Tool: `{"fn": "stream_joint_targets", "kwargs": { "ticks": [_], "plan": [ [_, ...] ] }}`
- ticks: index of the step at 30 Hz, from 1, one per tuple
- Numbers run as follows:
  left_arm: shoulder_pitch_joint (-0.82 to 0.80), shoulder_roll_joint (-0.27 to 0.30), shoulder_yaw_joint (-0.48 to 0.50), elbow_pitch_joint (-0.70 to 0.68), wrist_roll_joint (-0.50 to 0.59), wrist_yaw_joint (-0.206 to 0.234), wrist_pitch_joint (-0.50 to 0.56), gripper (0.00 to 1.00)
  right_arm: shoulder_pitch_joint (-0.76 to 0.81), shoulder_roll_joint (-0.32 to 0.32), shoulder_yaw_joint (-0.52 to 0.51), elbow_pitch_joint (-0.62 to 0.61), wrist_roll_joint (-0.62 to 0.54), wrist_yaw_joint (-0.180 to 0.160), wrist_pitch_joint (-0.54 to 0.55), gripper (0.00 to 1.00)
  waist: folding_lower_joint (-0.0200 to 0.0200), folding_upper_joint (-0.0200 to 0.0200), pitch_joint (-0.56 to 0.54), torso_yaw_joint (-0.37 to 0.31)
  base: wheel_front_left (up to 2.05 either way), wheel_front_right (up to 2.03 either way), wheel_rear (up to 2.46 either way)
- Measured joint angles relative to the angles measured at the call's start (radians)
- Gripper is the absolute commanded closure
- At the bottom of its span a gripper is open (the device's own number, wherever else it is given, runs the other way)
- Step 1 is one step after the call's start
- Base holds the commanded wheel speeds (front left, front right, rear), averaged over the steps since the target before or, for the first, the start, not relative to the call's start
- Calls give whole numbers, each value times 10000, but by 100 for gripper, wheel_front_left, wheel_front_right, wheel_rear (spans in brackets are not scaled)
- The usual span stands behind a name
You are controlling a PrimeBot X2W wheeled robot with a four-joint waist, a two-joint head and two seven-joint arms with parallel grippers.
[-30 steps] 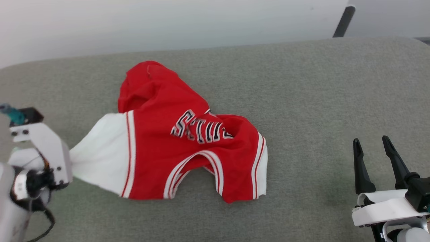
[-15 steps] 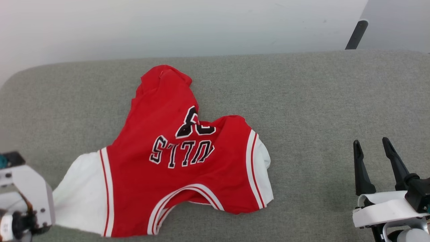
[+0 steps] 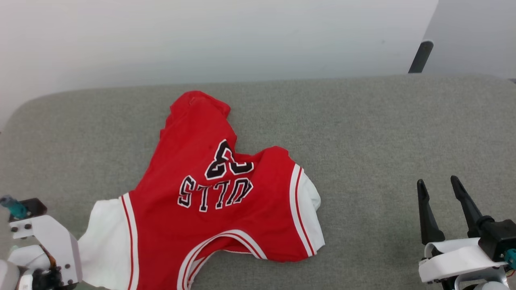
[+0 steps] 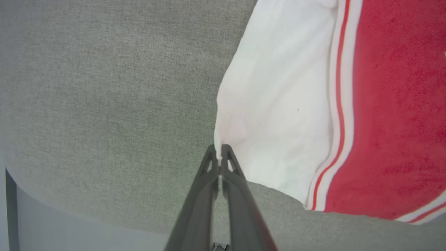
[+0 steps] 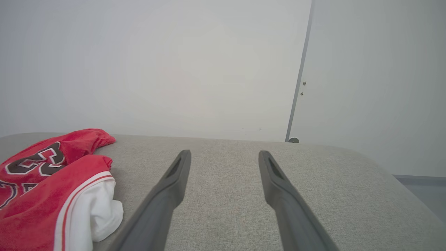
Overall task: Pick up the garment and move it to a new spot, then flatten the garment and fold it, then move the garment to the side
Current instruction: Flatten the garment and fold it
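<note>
Grey cushion under everything. Garment lies rumpled on it, lettering up, spreading away from the left gripper, whose tips pinch the white sleeve edge. Garment sits well left of the right gripper: fingers wide, empty, well above the cushion.

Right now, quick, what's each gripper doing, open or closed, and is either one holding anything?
Left gripper: closed, pinching the garment at the edge of its white sleeve.
Right gripper: open, holding nothing.
</note>
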Motion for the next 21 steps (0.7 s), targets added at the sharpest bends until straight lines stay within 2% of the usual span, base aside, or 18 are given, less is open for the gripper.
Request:
{"fn": "stream_joint_targets", "kwargs": {
  "ticks": [5,9,15,21],
  "plan": [
    [14,-109,-10,-35,-69,-301,-456,0,181,-105,176,167,56,0,0,0,0,0,-417,88,0,0,0],
    [138,-217,12,-418,-21,-648,-1264,0,258,-196,339,265,113,0,0,0,0,-1,-799,213,0,0,0],
    [397,-681,42,-1212,341,-1404,-3574,0,417,-360,591,610,374,0,0,0,0,-1,-1228,589,0,0,0],
    [908,-1319,81,-1478,853,-1835,-6201,0,528,-466,679,719,502,0,82,0,0,-1,-1560,1059,0,0,0]
  ]
}}
